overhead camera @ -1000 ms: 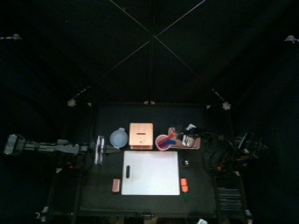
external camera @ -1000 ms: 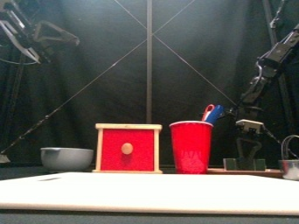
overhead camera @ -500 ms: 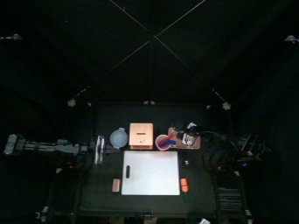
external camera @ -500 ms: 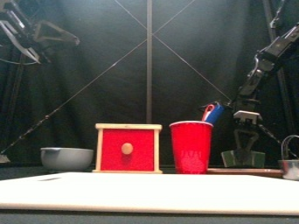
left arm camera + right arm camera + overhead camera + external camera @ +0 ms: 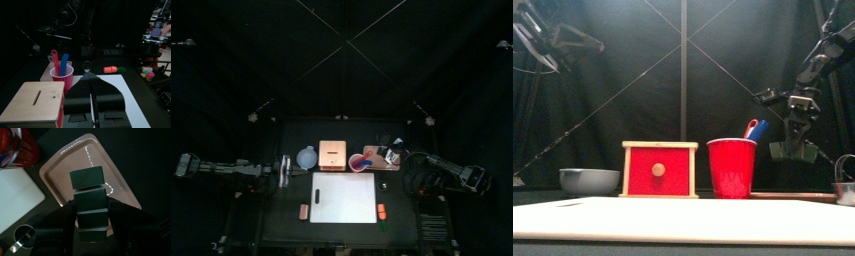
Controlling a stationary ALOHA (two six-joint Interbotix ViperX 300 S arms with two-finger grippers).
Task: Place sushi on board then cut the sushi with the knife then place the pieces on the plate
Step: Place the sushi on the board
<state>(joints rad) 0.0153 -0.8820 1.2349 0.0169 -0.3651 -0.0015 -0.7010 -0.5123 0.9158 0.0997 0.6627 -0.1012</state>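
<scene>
Surface first: found a black table [image 5: 285, 230] boxed in by black curtains, with back curtain filling upper half of top view. Saw left arm [image 5: 225, 167] reaching in level from left edge of that view, and found left gripper [image 5: 91, 84] clenched on nothing, with jaws pressed together at bottom middle of left wrist view. Moving right along lower part of front view, met blue-grey bowl [image 5: 589, 180], then pale wooden box [image 5: 659, 170] with red drawer front, then red cup [image 5: 732, 168] with blue knife [image 5: 65, 62] and red knife [image 5: 55, 57] standing in it. Saw white cutting board [image 5: 673, 222] spread across bottom of front view, before that row. In top view, spotted left pink toy [image 5: 303, 210] just beside board's left edge and right orange toy [image 5: 382, 211] just beside its right edge. Right of cup, found pink tray [image 5: 63, 170] lying flat. Above it, at middle right of front view, caught right gripper [image 5: 92, 210] grasping sushi roll [image 5: 88, 180] of dark green blocks by its sides, held clear of tray and not on board. At far right edge of front view, noted metal cutter [image 5: 844, 190] with wire handle, near tray.
</scene>
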